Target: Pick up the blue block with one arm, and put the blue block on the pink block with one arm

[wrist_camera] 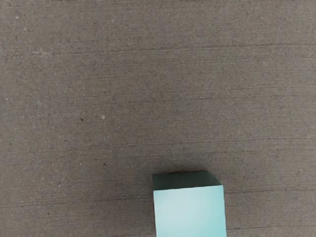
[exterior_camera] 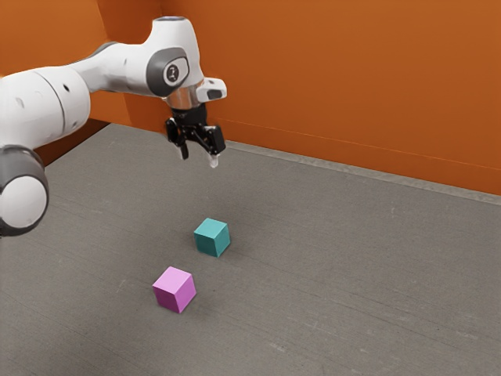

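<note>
A teal-blue block [exterior_camera: 212, 236] rests on the grey table, near the middle. A pink block [exterior_camera: 174, 289] sits just in front of it, toward the exterior view's left, a small gap apart. My gripper [exterior_camera: 200, 159] hangs high above the table, behind the teal-blue block, fingers pointing down, open, with nothing between them. In the wrist view the same blue block [wrist_camera: 188, 209] lies on the table below my hand, its top face lit pale.
Grey tabletop [exterior_camera: 352, 266] stretches wide to the exterior view's right and front. An orange wall [exterior_camera: 352, 78] runs along the table's back edge. The arm's white links [exterior_camera: 47, 102] come in from the upper left.
</note>
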Motion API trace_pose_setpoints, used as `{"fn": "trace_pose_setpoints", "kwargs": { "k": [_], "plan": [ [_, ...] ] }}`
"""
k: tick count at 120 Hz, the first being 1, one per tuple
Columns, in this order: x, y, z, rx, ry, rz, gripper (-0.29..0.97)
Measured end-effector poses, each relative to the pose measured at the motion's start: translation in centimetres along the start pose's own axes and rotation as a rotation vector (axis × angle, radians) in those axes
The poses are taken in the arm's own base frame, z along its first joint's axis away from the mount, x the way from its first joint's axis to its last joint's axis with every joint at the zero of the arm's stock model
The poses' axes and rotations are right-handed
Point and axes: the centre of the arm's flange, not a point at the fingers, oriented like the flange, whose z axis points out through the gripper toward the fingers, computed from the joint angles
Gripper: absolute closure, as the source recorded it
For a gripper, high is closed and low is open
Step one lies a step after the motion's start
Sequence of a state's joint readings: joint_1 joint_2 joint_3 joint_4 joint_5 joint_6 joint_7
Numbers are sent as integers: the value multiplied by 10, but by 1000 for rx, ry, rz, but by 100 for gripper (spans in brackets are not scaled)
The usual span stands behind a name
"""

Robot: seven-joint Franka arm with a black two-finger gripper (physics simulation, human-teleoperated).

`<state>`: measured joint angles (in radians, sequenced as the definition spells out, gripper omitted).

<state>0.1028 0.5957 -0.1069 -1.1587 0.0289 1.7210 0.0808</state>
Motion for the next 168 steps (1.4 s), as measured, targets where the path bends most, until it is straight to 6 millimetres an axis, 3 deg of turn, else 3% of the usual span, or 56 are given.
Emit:
{"fn": "trace_pose_setpoints", "kwargs": {
  "k": [9, 18, 44, 60, 79, 102, 120, 146, 168],
  "plan": [
    [9, -1, 20, -13, 12, 2, 0],
    [14, -3, 27, -18, 32, 3, 0],
    [16, -1, 8, -26, 99, 12, 0],
    [14, 2, 38, -42, 83, 11, 0],
    [22, -7, 92, -47, 49, 0, 0],
    [30, -1, 125, -40, 43, 17, 0],
    [13, -15, 156, -11, -11, -5, 0],
    [14, -9, 172, -6, 13, 5, 0],
    [21, 14, 167, -6, 54, 40, 0]
  ]
}}
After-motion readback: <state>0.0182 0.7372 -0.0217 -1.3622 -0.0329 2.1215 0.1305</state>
